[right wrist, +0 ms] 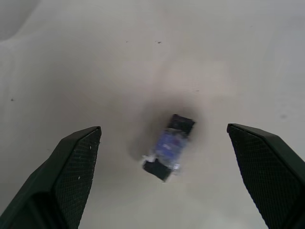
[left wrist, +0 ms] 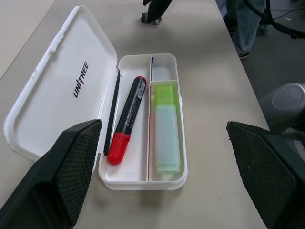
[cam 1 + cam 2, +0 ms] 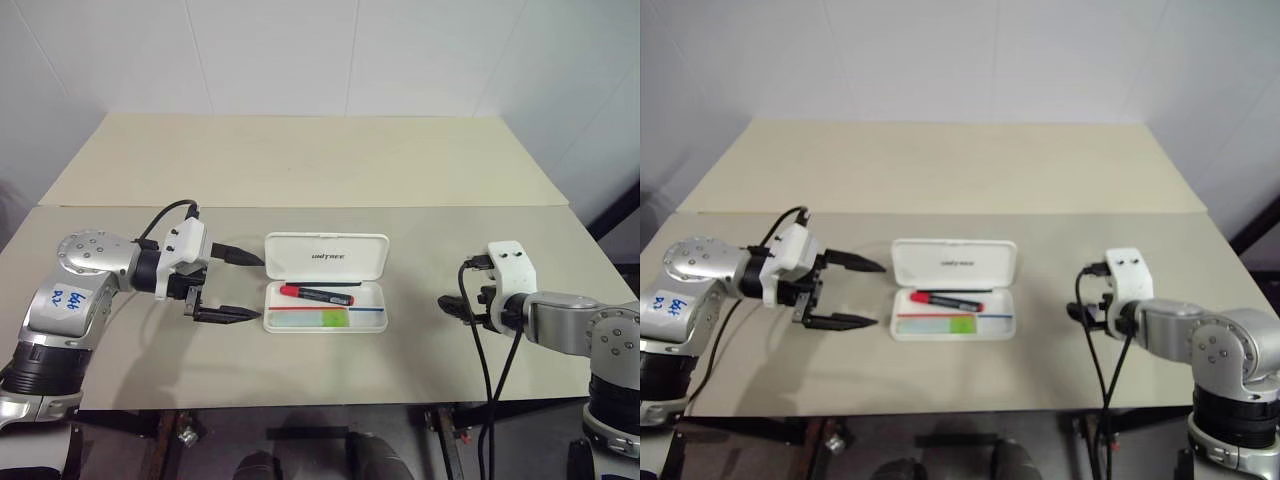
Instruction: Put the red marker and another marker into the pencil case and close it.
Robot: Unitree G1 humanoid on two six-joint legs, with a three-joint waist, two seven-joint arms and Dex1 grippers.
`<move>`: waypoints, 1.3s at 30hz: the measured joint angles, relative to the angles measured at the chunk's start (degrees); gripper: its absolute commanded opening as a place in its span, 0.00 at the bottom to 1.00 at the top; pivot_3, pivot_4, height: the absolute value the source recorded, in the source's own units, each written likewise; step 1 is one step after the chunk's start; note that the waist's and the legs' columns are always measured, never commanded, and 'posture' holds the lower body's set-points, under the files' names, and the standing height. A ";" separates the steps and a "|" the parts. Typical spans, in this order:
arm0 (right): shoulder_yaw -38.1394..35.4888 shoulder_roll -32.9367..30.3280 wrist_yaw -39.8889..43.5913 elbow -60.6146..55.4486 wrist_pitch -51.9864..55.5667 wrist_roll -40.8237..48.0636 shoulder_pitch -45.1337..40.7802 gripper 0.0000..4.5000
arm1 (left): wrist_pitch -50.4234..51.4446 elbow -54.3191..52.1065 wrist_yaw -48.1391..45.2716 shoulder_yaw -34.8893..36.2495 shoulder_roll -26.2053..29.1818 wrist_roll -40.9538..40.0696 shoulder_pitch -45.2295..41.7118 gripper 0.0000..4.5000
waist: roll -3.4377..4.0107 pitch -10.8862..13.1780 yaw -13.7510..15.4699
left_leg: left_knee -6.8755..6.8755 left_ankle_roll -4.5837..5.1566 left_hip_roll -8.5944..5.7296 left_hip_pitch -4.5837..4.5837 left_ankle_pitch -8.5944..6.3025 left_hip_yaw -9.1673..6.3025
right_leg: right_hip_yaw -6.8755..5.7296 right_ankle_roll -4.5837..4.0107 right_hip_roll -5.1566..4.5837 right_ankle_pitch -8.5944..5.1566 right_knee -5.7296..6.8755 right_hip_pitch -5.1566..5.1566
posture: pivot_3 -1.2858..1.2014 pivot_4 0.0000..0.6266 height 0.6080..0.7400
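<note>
The white pencil case lies open in the middle of the table, its lid folded flat away from me. The red marker with its black end lies in the far compartment. The pale marker with a lime-green cap lies in the near compartment. My left gripper hovers just left of the case, open, pointing at it with nothing between its fingers. In the left wrist view both markers rest inside the tray. My right gripper hangs right of the case, open and empty, tilted down at the tabletop.
A thin black stick lies along the hinge side of the red marker's compartment. A small black-and-blue piece sits on the table under my right gripper. A second table adjoins behind, against a white wall.
</note>
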 measured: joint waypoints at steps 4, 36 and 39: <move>-0.21 1.71 -5.56 1.73 0.00 3.09 -0.03 1.00 | 0.07 -1.35 0.26 0.04 0.02 -0.25 0.33 0.99 | 0.00 0.00 0.01 | -0.01 0.00 0.00 -0.01 0.00 0.00 | 0.00 0.00 -0.01 0.00 -0.03 0.00 | 0.52 0.24 1.00; -0.47 5.80 -22.89 6.27 0.01 15.93 -2.01 0.08 | 1.12 -5.49 1.93 2.47 3.00 -2.27 3.91 1.00 | -0.01 -0.01 -1.74 | -0.07 0.01 0.04 0.03 0.00 -0.04 | 0.09 0.02 0.00 0.01 -0.07 0.00 | 0.52 0.24 1.00; 1.20 5.16 -20.75 6.42 0.01 14.02 -3.04 0.08 | 1.20 -5.50 2.20 2.87 3.09 -2.27 4.79 1.00 | -0.01 0.00 -2.03 | -0.07 0.01 0.04 0.02 0.00 -0.04 | 0.09 0.02 0.00 0.01 -0.09 0.00 | 0.52 0.24 1.00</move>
